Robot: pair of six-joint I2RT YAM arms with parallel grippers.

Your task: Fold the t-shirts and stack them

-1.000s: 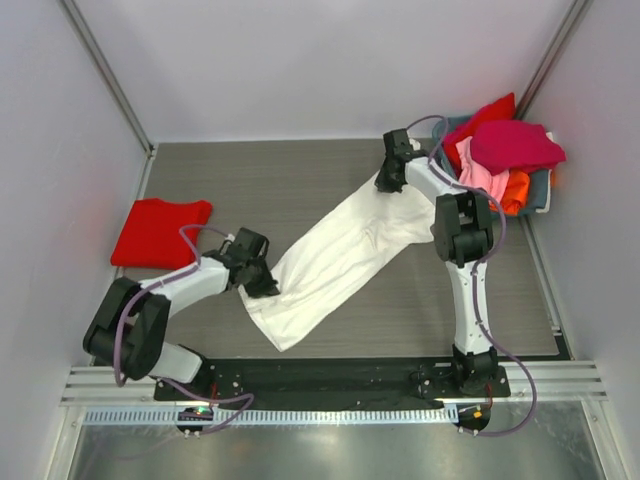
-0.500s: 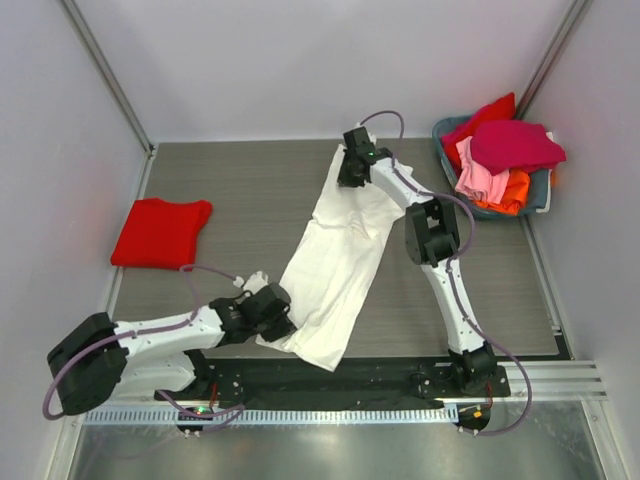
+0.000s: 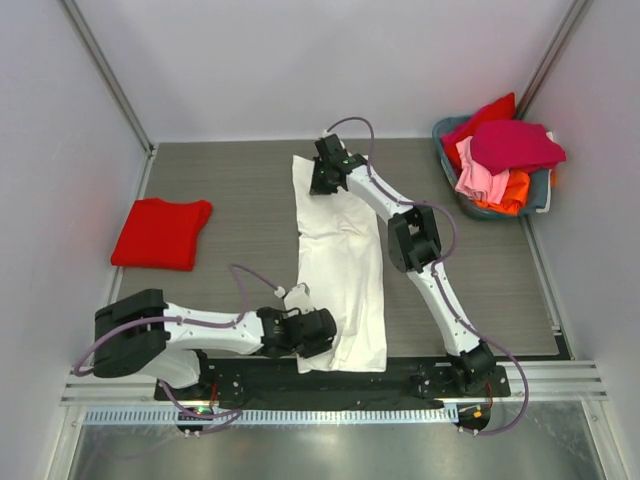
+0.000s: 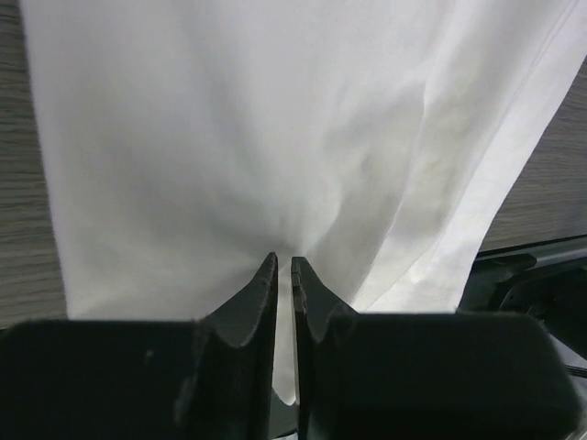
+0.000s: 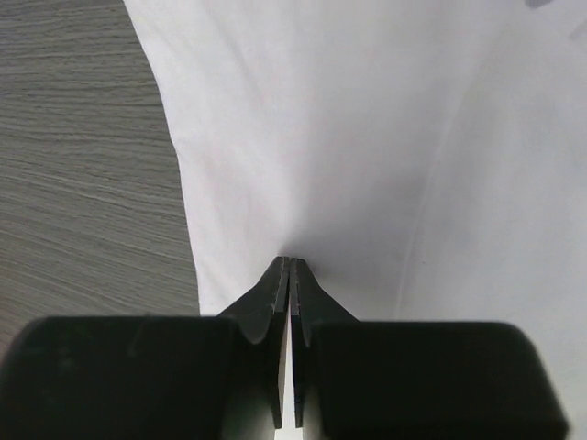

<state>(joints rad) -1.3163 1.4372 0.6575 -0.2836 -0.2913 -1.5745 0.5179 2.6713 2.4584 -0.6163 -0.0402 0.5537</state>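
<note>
- Left gripper [image 3: 320, 335] clamped on the near end of the white t-shirt [image 3: 340, 255], cloth pinched between the jaws.
- Right one?
- Right gripper [image 3: 322, 180] closed tight on the far end, same shirt.
- Shirt position?
- Stretched flat between both, mid-table [image 3: 230, 190], running near to far. Folded red t-shirt [image 3: 160, 232] well off to the left. Heap of t-shirts [image 3: 512, 145] in the basket [image 3: 440, 138], far right corner.
</note>
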